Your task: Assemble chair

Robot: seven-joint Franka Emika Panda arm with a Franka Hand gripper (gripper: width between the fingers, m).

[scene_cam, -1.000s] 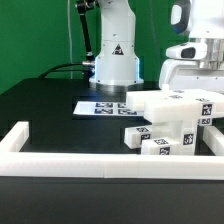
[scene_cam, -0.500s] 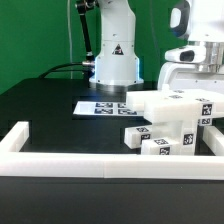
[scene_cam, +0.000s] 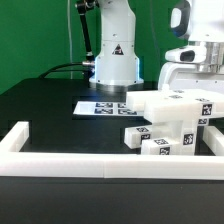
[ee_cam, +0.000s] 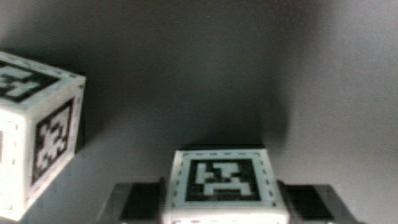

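Clamping my jaws on a tagged white chair part [ee_cam: 222, 185], squarely across its tagged end, so I can lift it clear of the neighbouring block [ee_cam: 39, 130].

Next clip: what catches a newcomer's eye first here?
A cluster of white tagged chair parts crowds the exterior view's right, inside the white border rail. In the wrist view the gripper is shut on one tagged block.
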